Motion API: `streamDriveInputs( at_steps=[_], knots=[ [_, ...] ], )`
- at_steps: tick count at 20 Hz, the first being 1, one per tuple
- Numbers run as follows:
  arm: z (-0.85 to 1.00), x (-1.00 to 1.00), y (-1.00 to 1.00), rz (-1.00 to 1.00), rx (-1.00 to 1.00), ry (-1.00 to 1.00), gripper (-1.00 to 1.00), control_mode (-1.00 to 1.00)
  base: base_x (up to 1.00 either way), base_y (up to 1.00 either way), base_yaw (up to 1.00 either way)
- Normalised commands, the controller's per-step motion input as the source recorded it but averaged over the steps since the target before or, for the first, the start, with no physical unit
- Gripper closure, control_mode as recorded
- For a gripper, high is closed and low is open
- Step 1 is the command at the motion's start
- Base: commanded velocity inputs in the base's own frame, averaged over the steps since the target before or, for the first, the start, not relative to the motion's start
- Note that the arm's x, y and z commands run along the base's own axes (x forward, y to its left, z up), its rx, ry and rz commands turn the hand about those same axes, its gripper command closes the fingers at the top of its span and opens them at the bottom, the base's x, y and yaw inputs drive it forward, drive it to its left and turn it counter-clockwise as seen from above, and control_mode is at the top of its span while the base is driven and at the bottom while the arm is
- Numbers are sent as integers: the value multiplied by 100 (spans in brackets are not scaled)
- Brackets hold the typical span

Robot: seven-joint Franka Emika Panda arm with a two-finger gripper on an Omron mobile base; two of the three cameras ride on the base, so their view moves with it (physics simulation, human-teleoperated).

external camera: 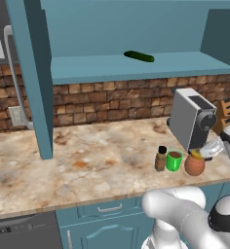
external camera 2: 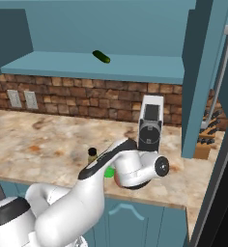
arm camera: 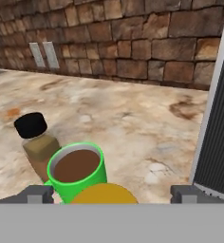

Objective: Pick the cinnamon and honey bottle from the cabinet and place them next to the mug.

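Currently, item 1, gripper (arm camera: 111,193): jaws spread wide, nothing pinched; tips stand either side of the honey bottle's yellow lid, not touching it as far as hand view shows.

Item 2, honey bottle (external camera: 194,165): squat terracotta jar w/ narrow neck, upright on surface (external camera: 87,165), just right of mug, in front of the coffee machine. Lid (arm camera: 103,193) sits between the open tips in hand view. Judged: rigid, prob. glazed and slick, round belly wider than the neck, some weight if full. Best hold looks like the neck/lid, or across the belly w/ jaws near full spread; a belly hold could slide.

Item 3, mug (external camera: 174,160): bright green, dark brown liquid inside, upright, between the two jars. Spill risk if nudged.

Item 4, cinnamon (external camera: 160,158): slim tan jar, black cap, upright, just left of mug. Judged: light, stiff, narrow base so tips easily; take at mid-body.

Item 5, coffee machine (external camera: 192,118): grey box, behind and right of the group.

Item 6, cabinet (external camera: 136,65): teal shelf above brick wall; carries a cucumber (external camera: 139,56), well apart from the rest.

Status, judged: both jars beside mug; placing looks done.
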Motion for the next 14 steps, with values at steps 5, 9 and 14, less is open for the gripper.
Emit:
streamDriveInputs(
  at_steps=[5, 9, 14],
  knots=[
    [56, -16, 36, -8, -9, 0, -100, -100, 0, 0, 0],
    [55, -29, 56, -19, -12, 0, -100, -100, 0, 0, 0],
    [59, -19, 85, -28, -18, 5, -100, -100, 0, 0, 0]
  ],
)
